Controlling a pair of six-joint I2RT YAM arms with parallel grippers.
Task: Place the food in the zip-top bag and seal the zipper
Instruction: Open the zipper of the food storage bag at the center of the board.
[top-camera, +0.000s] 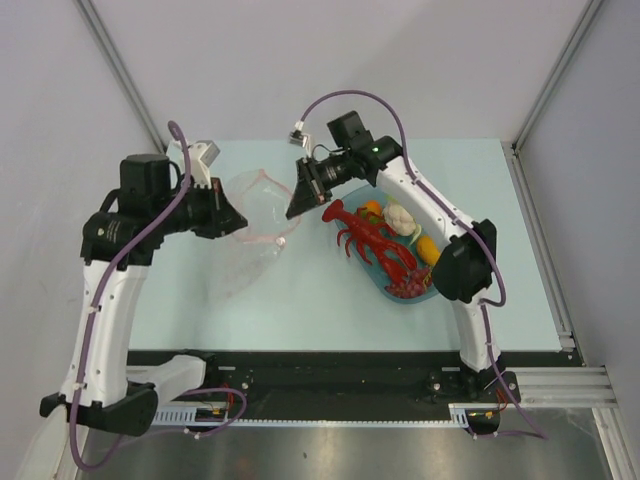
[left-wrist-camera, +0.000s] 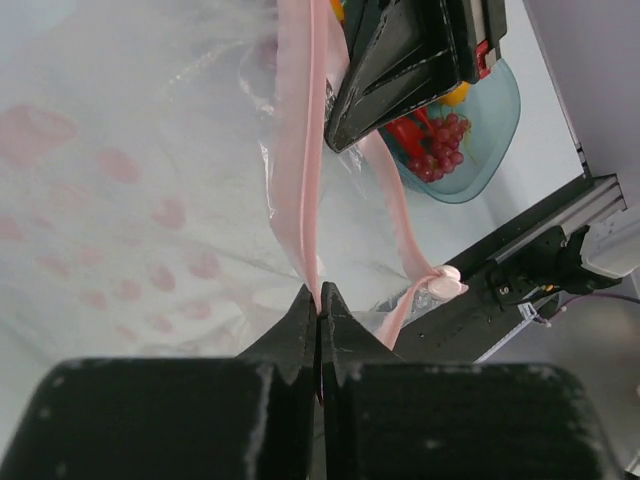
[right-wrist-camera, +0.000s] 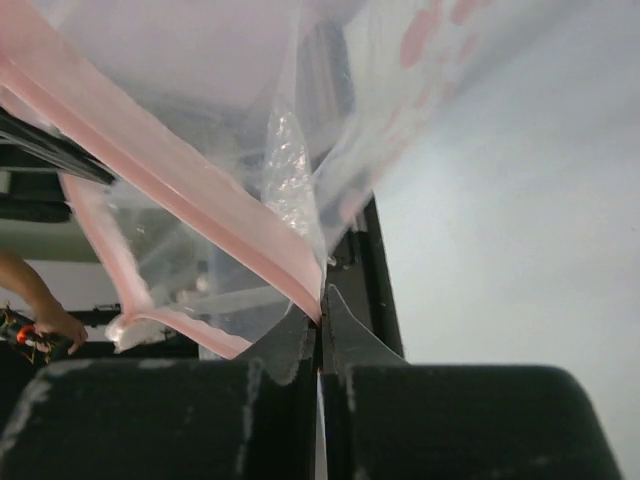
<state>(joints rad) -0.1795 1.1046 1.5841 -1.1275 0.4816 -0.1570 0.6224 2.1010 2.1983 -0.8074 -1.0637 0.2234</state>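
Top view: the zip-top bag (top-camera: 252, 228) is held between the two arms with its mouth spread into a loop. Its body seems to slump to the table (top-camera: 300, 300). The left gripper (top-camera: 232, 220) is on the left rim and the right gripper (top-camera: 298, 200) on the right rim; their jaws can't be read from up here. All the food is in the blue bowl (top-camera: 388, 290) just right of the bag: red lobster (top-camera: 368, 238), white cauliflower (top-camera: 402, 218), orange fruit (top-camera: 373, 208), yellow fruit (top-camera: 427, 247), dark red clump (top-camera: 408, 285). Nothing looks to be in the bag yet. Risk: both grippers are tied up on the mouth. Whichever one lets go to fetch food probably drops its side, and the opening collapses.

Left wrist: the jaws are pressed fully together on the zipper (left-wrist-camera: 300, 150), which is pinched only at the very fingertips. The white slider (left-wrist-camera: 447, 283) sits on the far strip. Risk: the hold is thin, so a sideways tug could slip the strip out.

Right wrist: the jaws are likewise clamped tight on the zipper, with film bunched just above the tips. Risk: spreading the arms too hard may yank the strip free or stretch the film. The lobster's wide claws could also snag the rim on entry.
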